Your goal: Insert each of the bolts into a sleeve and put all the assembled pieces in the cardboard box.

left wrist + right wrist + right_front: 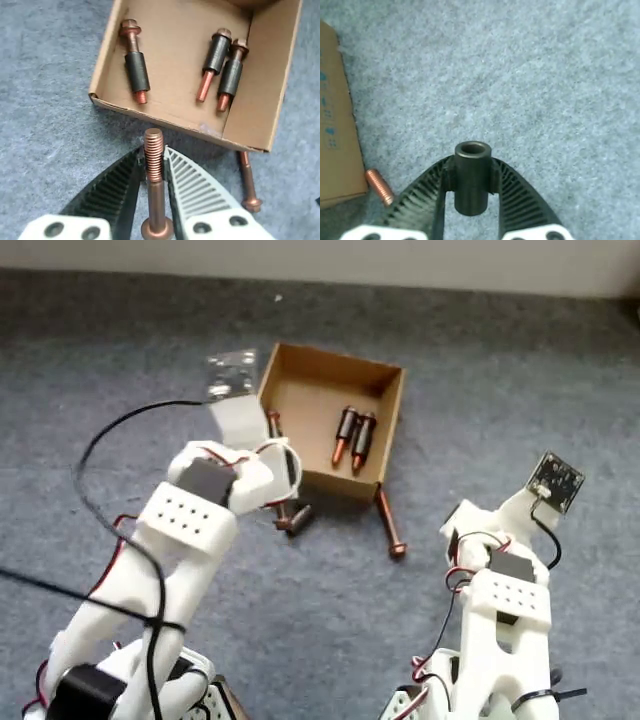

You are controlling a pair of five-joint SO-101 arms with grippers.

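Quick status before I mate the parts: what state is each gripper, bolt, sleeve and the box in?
Left gripper: shut on a copper bolt, thread pointing at the box.
Right gripper: shut on a black cylindrical sleeve, bore empty.
Brown cardboard box: open, holding three sleeved bolts lying flat.
Loose copper bolt: bare, lying on the grey carpet outside the box.

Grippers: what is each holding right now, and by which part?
Left gripper: a bare bolt, pinched near its threaded end. Right gripper: a black sleeve, gripped by its sides, bore unobstructed.
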